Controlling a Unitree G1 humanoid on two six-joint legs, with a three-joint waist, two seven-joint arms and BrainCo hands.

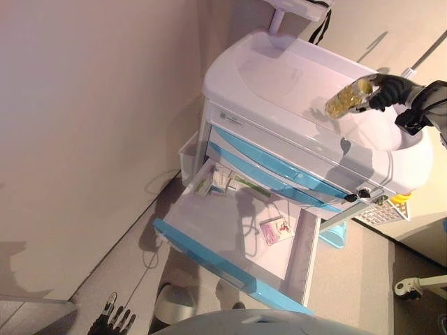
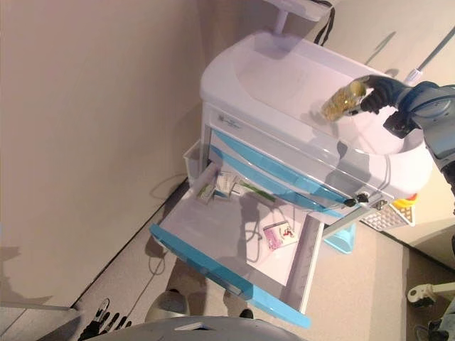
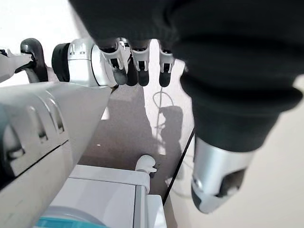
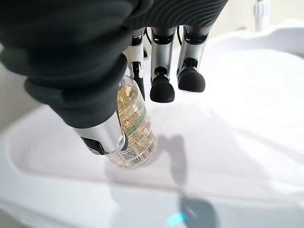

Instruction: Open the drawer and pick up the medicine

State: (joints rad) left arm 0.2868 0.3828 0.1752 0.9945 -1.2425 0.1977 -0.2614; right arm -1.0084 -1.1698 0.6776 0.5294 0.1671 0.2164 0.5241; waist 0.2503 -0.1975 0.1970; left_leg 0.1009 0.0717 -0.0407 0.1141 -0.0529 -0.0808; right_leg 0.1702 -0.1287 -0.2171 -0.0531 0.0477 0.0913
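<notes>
A: Where is the medicine bottle?
B: In the right hand, fingers and thumb pinching it, held tilted over the white worktop of the cart. It's clear, full of yellow capsules.
A: And the drawer?
B: The lowest one stands pulled out (blue front), with a small box and a few packets lying inside.
A: The left hand?
B: Low beside the floor, fingers relaxed, holding nothing.
</notes>
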